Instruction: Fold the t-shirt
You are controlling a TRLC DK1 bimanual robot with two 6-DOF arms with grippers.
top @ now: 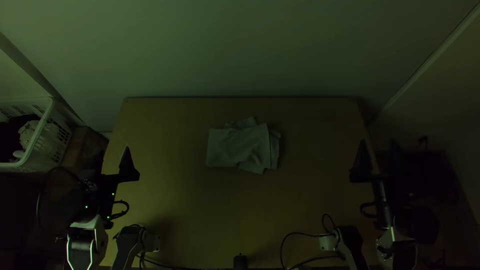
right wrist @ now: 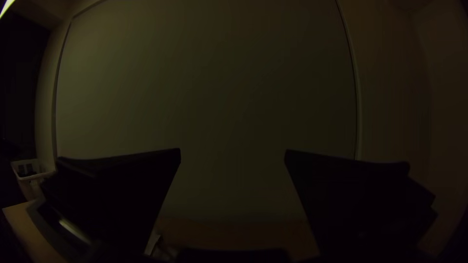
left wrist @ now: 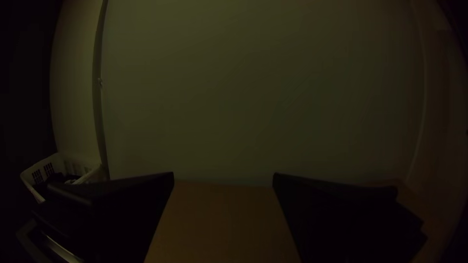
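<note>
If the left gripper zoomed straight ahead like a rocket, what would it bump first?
Probably the pale wall behind the table, because the left gripper points that way. The way there looks free, but how high the gripper is over the table is hard to tell.

One table (top: 245, 215) bears one t-shirt (top: 240, 145), lying bunched in rough folds on it. There are two robot arms (top: 87, 247), one by the table's near left corner, one by its near right. They carry two grippers: one left gripper (top: 107, 156) at the table's left edge, one right gripper (top: 377, 145) at its right edge. That makes four black fingers (left wrist: 122, 209), two on each gripper. One white basket (top: 42, 137) stands left of the table
</note>
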